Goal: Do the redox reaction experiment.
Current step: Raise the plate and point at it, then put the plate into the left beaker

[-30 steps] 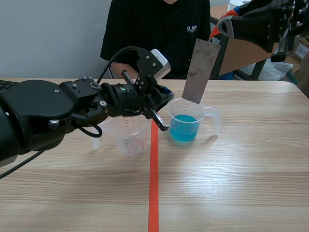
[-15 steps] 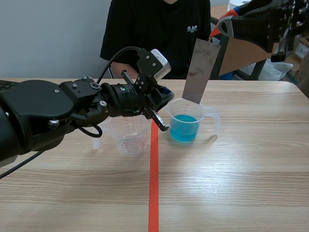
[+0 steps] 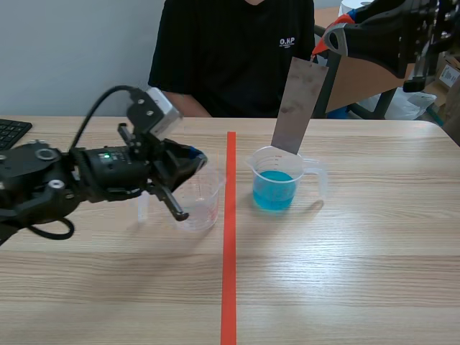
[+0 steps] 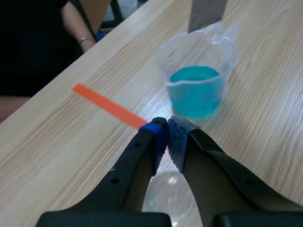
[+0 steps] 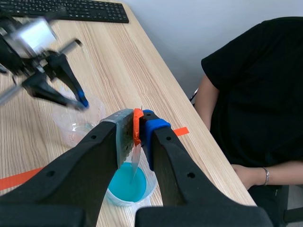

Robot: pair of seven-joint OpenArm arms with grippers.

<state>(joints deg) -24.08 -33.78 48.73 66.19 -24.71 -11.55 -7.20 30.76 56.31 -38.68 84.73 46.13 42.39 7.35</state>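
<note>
A clear beaker of blue liquid (image 3: 275, 188) (image 4: 196, 90) (image 5: 127, 187) stands just right of the tape line. To its left stands an empty clear beaker (image 3: 200, 203) (image 5: 75, 125). My left gripper (image 3: 198, 157) (image 4: 167, 135) (image 5: 83, 101) hovers over the empty beaker's rim, pads pressed together with nothing between them. High at the back right, my right gripper (image 3: 325, 49) (image 5: 139, 124) is shut on a red clip at the top of a grey metal sheet (image 3: 296, 100) (image 5: 136, 158). The sheet hangs down with its lower end at the blue beaker's mouth; contact with the liquid cannot be seen.
A person in a black shirt (image 3: 230, 50) sits across the table, one forearm resting at its far edge. A black keyboard (image 3: 11, 133) (image 5: 71, 9) lies at the far left. Cardboard boxes stand behind the table's right end. Bare wood runs along the front.
My left arm has drawn back to the left, from beside the blue beaker at the tape line to above the empty beaker. The right arm and metal sheet have kept still.
</note>
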